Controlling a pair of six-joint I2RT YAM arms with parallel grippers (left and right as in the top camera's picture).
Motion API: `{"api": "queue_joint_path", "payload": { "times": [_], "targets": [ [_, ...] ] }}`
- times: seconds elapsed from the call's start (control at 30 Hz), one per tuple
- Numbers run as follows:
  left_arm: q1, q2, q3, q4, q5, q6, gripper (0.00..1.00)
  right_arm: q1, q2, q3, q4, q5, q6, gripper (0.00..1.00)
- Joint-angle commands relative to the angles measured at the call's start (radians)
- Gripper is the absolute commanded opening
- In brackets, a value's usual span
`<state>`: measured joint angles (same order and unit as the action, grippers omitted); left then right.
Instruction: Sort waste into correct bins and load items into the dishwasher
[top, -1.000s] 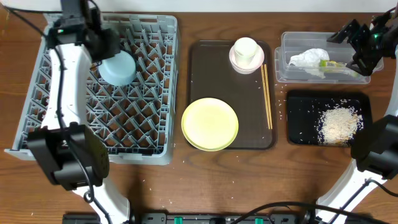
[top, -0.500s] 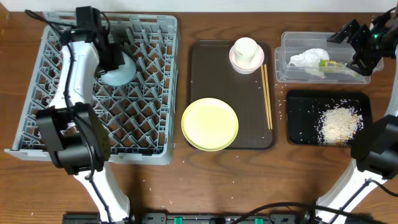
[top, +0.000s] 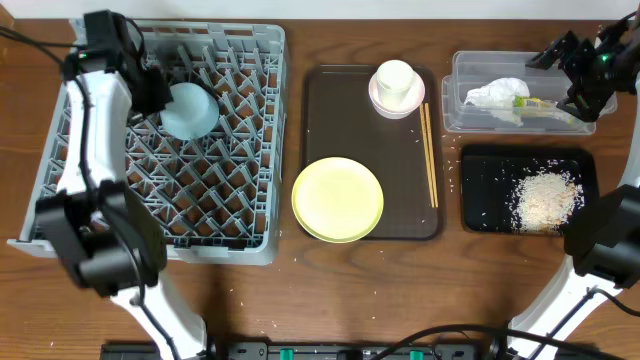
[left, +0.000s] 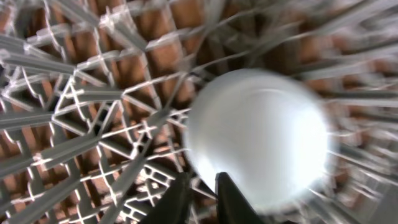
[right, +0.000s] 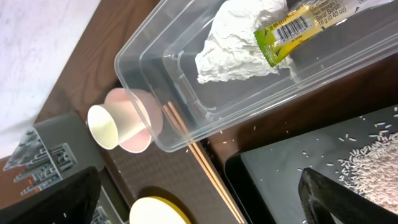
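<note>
The light blue bowl (top: 190, 108) lies upside down in the grey dish rack (top: 230, 200), near its back. My left gripper (top: 150, 88) is just left of the bowl; in the left wrist view its fingers (left: 208, 196) are nearly together at the edge of the blurred bowl (left: 258, 140), holding nothing. The tissue (top: 495, 93) and the yellow-green wrapper (top: 535, 103) lie in the clear tub (top: 460, 112). My right gripper (top: 585, 80) hovers open over the tub's right end. The yellow plate (top: 338, 198), the cream cup (top: 395, 78) in the pink bowl (top: 378, 100), and the chopsticks (top: 430, 155) are on the brown tray (top: 340, 110).
The black tray (top: 480, 190) with a rice pile (top: 545, 200) sits in front of the tub. Loose grains dot the table around it. The right wrist view shows the tub (right: 186, 81), the tissue (right: 239, 46), the wrapper (right: 298, 25) and the chopsticks (right: 199, 162).
My left gripper has drawn back to the left off the blue bowl, which stays in the rack. The right arm has not moved.
</note>
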<state>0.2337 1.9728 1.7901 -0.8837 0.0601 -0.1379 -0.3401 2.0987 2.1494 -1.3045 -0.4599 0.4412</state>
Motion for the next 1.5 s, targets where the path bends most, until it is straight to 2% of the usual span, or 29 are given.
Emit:
{"api": "queue_joint_path", "payload": {
  "times": [0.0, 0.03, 0.07, 0.1, 0.13, 0.23, 0.4, 0.5, 0.53, 0.7, 0.9, 1.07, 1.17, 1.3, 1.4, 1.47],
  "targets": [
    [-0.001, -0.151, 0.023, 0.006, 0.184, -0.018, 0.43, -0.006, -0.029, 0.004, 0.0, -0.008, 0.011, 0.99],
    [-0.001, -0.177, 0.023, 0.013, 0.257, -0.018, 0.61, -0.006, -0.029, 0.004, 0.0, -0.008, 0.011, 0.99],
    [-0.001, -0.201, 0.023, 0.023, 0.331, -0.018, 0.7, -0.006, -0.029, 0.004, 0.0, -0.008, 0.011, 0.99],
    [-0.001, -0.226, 0.023, 0.036, 0.416, -0.018, 0.77, -0.006, -0.029, 0.004, 0.0, -0.008, 0.011, 0.99],
    [-0.001, -0.247, 0.023, 0.049, 0.492, -0.018, 0.79, -0.006, -0.029, 0.004, 0.0, -0.008, 0.011, 0.99],
    [-0.002, -0.285, 0.023, 0.068, 0.626, -0.018, 0.81, -0.006, -0.029, 0.004, 0.0, -0.008, 0.011, 0.99],
    [-0.013, -0.303, 0.023, 0.061, 0.76, -0.018, 0.84, -0.006, -0.029, 0.004, 0.0, -0.007, 0.011, 0.99],
    [-0.032, -0.301, 0.018, 0.043, 0.767, -0.018, 0.85, -0.006, -0.029, 0.004, 0.002, -0.008, 0.011, 0.99],
    [-0.037, -0.301, 0.018, 0.035, 0.766, -0.018, 0.88, -0.006, -0.029, 0.004, 0.002, -0.008, 0.011, 0.99],
    [-0.055, -0.301, 0.018, 0.013, 0.766, -0.018, 0.89, -0.006, -0.029, 0.004, -0.005, -0.028, 0.039, 0.99],
    [-0.065, -0.301, 0.018, 0.016, 0.767, -0.04, 0.9, -0.002, -0.029, 0.004, -0.01, -0.225, 0.074, 0.99],
    [-0.125, -0.3, 0.018, 0.018, 0.766, -0.047, 0.9, 0.025, -0.029, 0.004, -0.009, -0.225, 0.084, 0.99],
    [-0.182, -0.3, 0.018, 0.013, 0.735, 0.016, 0.9, 0.034, -0.029, 0.004, -0.008, -0.163, 0.082, 0.99],
    [-0.259, -0.3, 0.018, 0.002, 0.521, 0.017, 0.89, 0.032, -0.029, 0.004, -0.005, -0.024, 0.135, 0.99],
    [-0.298, -0.3, 0.018, -0.028, 0.282, 0.004, 0.9, 0.033, -0.029, 0.004, -0.027, -0.111, 0.111, 0.99],
    [-0.306, -0.3, 0.018, -0.06, 0.12, -0.012, 0.89, 0.039, -0.029, 0.004, -0.003, -0.256, -0.008, 0.99]
  ]
}}
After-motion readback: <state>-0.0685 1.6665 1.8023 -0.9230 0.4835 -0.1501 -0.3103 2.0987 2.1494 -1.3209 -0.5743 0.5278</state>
